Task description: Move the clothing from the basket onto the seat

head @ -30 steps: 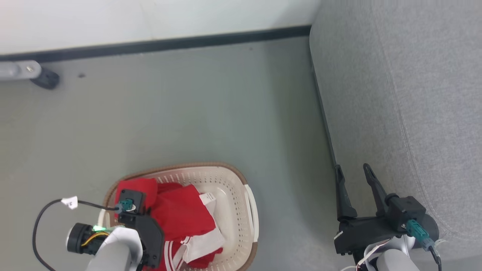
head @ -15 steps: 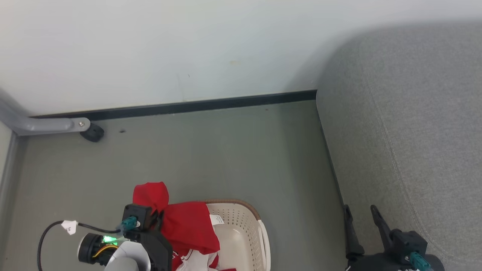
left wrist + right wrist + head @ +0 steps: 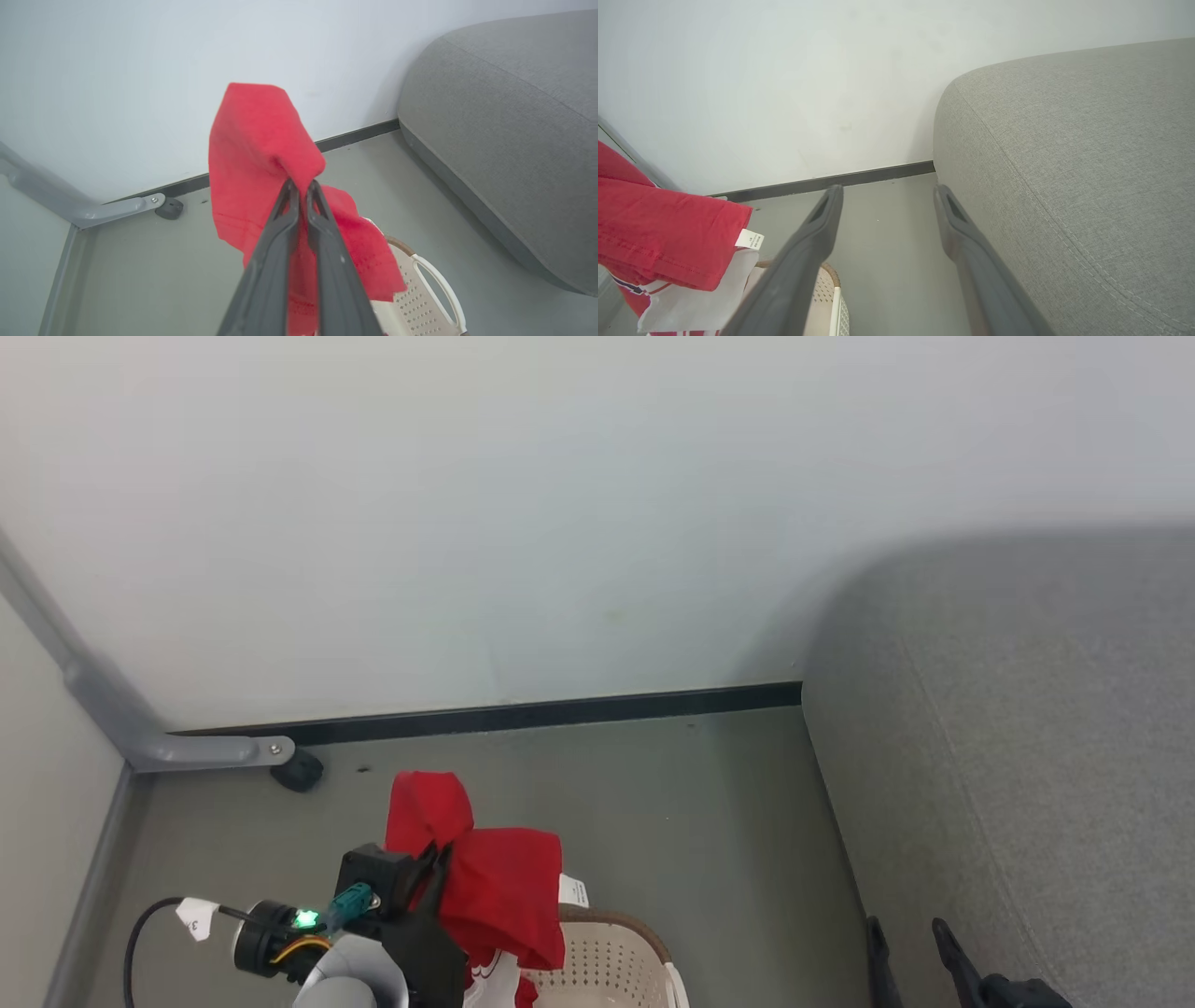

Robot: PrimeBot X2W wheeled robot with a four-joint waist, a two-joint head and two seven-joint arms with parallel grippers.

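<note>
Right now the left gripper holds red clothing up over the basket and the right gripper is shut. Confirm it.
Wrong on one point: the right gripper is open and holds nothing, as the right wrist view shows. The left gripper does hold red clothing up over the basket.

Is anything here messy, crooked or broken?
Just the clothing: a red garment dangles in a bunch from the left hand, which is pinched shut on it, over the basket and apart from the seat. Nothing looks broken.
</note>
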